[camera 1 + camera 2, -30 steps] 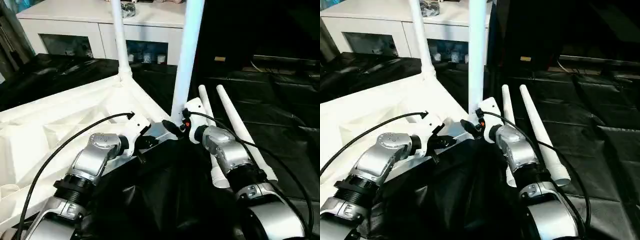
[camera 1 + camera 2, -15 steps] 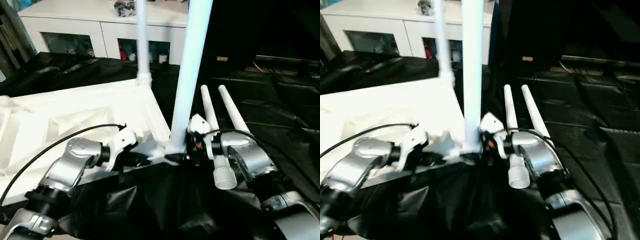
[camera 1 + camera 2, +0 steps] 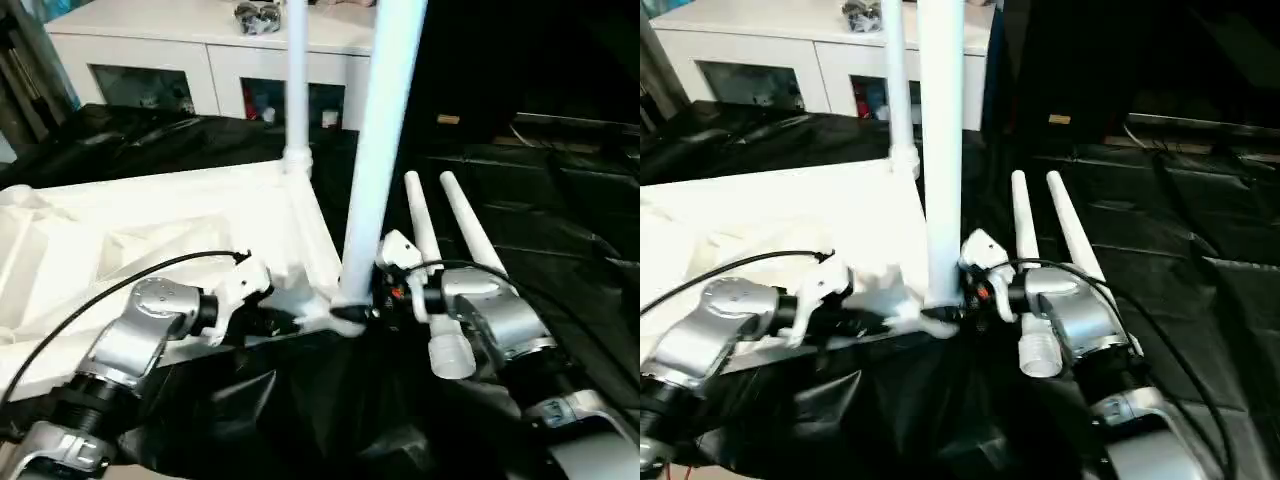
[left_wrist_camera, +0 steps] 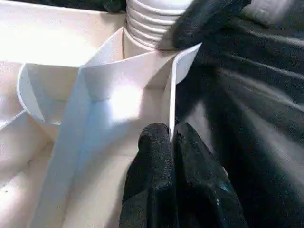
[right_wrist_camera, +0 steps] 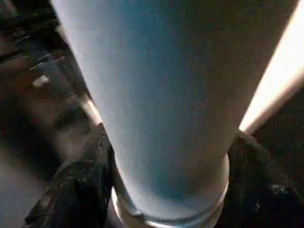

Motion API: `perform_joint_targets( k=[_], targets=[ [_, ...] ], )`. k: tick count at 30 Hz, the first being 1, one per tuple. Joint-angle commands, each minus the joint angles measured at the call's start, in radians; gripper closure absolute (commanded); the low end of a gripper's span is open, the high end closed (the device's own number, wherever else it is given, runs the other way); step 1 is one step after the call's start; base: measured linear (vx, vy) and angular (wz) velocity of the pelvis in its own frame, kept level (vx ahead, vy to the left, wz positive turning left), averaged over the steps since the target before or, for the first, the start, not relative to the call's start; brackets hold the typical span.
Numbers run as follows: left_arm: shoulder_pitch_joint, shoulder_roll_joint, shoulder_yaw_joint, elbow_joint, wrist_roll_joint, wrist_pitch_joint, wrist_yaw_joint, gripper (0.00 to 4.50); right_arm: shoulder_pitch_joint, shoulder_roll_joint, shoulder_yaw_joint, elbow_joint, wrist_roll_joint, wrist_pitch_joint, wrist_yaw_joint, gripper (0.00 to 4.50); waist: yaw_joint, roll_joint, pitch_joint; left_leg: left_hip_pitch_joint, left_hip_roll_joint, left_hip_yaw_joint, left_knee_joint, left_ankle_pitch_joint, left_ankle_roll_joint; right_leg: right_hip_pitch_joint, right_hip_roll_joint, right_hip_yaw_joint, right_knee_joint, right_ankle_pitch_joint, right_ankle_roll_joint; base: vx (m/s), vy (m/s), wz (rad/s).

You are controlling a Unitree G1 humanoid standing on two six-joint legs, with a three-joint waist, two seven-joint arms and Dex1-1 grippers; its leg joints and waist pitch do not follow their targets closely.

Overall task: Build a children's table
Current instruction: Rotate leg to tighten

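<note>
White plastic tabletop (image 3: pixel 150 225) lies underside up on black sheeting (image 3: pixel 560 220). Left gripper (image 4: pixel 171 137) fingers pressed together, pinching thin edge wall near corner socket, likely steadying it. Right gripper (image 5: pixel 166 190) straddles base of upright leg (image 3: pixel 380 150) at near corner, fingers either side, probably seating or twisting it. Second leg (image 3: pixel 297 80) stands at far corner. Two spare legs (image 3: pixel 440 240) lie beside. White glass-door cabinet (image 3: pixel 200 70) behind.

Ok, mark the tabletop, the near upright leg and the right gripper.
tabletop (image 3: pixel 150 215): left eye view, ribbed underside.
near upright leg (image 3: pixel 378 150): left eye view, middle of the tube.
right gripper (image 5: pixel 161 190): right wrist view, fingers either side of the leg's base.
</note>
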Motion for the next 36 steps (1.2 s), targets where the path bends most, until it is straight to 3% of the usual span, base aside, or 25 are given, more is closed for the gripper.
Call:
perform_joint_targets(
  k=[1, 4, 5, 6, 9, 11, 13, 17, 19, 23, 26, 32, 36],
  targets=[
    [-0.057, -0.103, 0.019, -0.005, -0.045, 0.005, 0.093, 4.5, -0.005, 0.077, 0.046, 0.075, -0.031, 0.015, -0.101, 1.78, -0.007, -0.009, -0.057, 0.024, 0.053, -0.032, -0.073, -0.267, -0.012, 0.032, -0.085, 0.046, -0.088, -0.362, -0.187, 0.0, 0.0, 0.0],
    [-0.122, -0.202, 0.054, 0.08, -0.002, 0.03, 0.3, 4.5, -0.039, 0.161, 0.005, 0.173, -0.048, 0.016, -0.31, 1.78, -0.014, -0.002, -0.055, 0.032, 0.051, -0.031, -0.071, -0.298, -0.024, 0.024, -0.084, 0.047, -0.097, -0.406, -0.177, 0.0, 0.0, 0.0],
    [-0.122, -0.202, 0.054, 0.08, -0.002, 0.03, 0.3, 4.5, -0.039, 0.161, 0.005, 0.173, -0.048, 0.016, -0.31, 1.78, -0.015, -0.005, -0.055, 0.033, 0.05, -0.033, -0.072, -0.305, -0.026, 0.026, -0.084, 0.045, -0.099, -0.415, -0.174, 0.0, 0.0, 0.0],
    [-0.138, -0.243, 0.055, 0.099, 0.01, 0.038, 0.348, 4.5, -0.071, 0.206, -0.027, 0.237, -0.054, 0.027, -0.449, 1.78, -0.012, -0.001, -0.056, 0.032, 0.052, -0.034, -0.072, -0.307, -0.023, 0.027, -0.087, 0.047, -0.101, -0.42, -0.168, 0.0, 0.0, 0.0],
    [-0.135, -0.246, 0.034, 0.095, 0.026, 0.033, 0.337, 4.5, -0.085, 0.221, -0.042, 0.259, -0.056, -0.005, -0.467, 1.78, -0.016, -0.002, -0.058, 0.029, 0.052, -0.037, -0.075, -0.322, -0.019, 0.028, -0.087, 0.044, -0.102, -0.422, -0.155, 0.0, 0.0, 0.0],
    [-0.128, -0.24, 0.013, 0.085, 0.037, 0.023, 0.311, 4.5, -0.089, 0.226, -0.055, 0.255, -0.041, -0.037, -0.427, 1.22, -0.016, -0.001, -0.058, 0.028, 0.051, -0.036, -0.074, -0.325, -0.012, 0.028, -0.087, 0.045, -0.103, -0.409, -0.154, 0.0, 0.0, 0.0],
    [-0.118, -0.226, 0.003, 0.067, 0.032, 0.023, 0.268, 4.5, -0.089, 0.218, -0.077, 0.232, -0.003, -0.022, -0.349, 1.06, -0.014, 0.002, -0.061, 0.025, 0.053, -0.035, -0.074, -0.304, -0.002, 0.032, -0.085, 0.047, -0.097, -0.357, -0.166, 0.0, 0.0, 0.0],
    [-0.11, -0.2, -0.009, 0.055, 0.025, 0.01, 0.22, 4.5, -0.089, 0.19, -0.052, 0.216, -0.002, -0.041, -0.266, 0.64, -0.015, 0.004, -0.063, 0.023, 0.053, -0.034, -0.074, -0.284, 0.007, 0.036, -0.083, 0.045, -0.089, -0.29, -0.189, 0.0, 0.0, 0.0],
    [-0.092, -0.15, -0.021, 0.026, 0.009, -0.006, 0.135, 4.5, -0.059, 0.122, 0.008, 0.146, -0.005, -0.076, -0.122, 0.52, -0.011, 0.003, -0.065, 0.019, 0.055, -0.033, -0.071, -0.253, 0.024, 0.042, -0.085, 0.044, -0.086, -0.245, -0.2, 0.0, 0.0, 0.0],
    [-0.07, -0.11, -0.029, -0.003, -0.009, -0.028, 0.049, 4.5, -0.038, 0.066, 0.029, 0.094, 0.002, -0.091, -0.008, 0.52, -0.009, 0.004, -0.072, 0.017, 0.056, -0.029, -0.065, -0.199, 0.046, 0.044, -0.08, 0.042, -0.072, -0.136, -0.234, 0.0, 0.0, 0.0],
    [-0.049, -0.073, -0.034, -0.034, -0.031, -0.03, -0.029, 4.5, -0.021, 0.013, 0.043, 0.045, 0.008, -0.093, 0.104, 0.52, 0.002, 0.007, -0.07, 0.017, 0.06, -0.026, -0.064, -0.172, 0.068, 0.045, -0.079, 0.04, -0.066, -0.085, -0.254, 0.0, 0.0, 0.0],
    [-0.023, -0.014, -0.046, -0.063, -0.053, -0.029, -0.122, 4.5, -0.008, -0.059, 0.078, 0.008, 0.01, -0.082, 0.234, 0.83, 0.006, 0.007, -0.062, 0.026, 0.062, -0.027, -0.071, -0.263, 0.034, 0.037, -0.08, 0.041, -0.08, -0.23, -0.24, 0.0, 0.0, 0.0],
    [-0.015, 0.004, -0.047, -0.074, -0.058, -0.023, -0.153, 4.5, 0.0, -0.07, 0.083, -0.018, 0.021, -0.052, 0.279, 1.21, 0.006, 0.005, -0.06, 0.025, 0.062, -0.027, -0.073, -0.273, 0.022, 0.037, -0.081, 0.044, -0.081, -0.261, -0.226, 0.0, 0.0, 0.0]
  ],
)
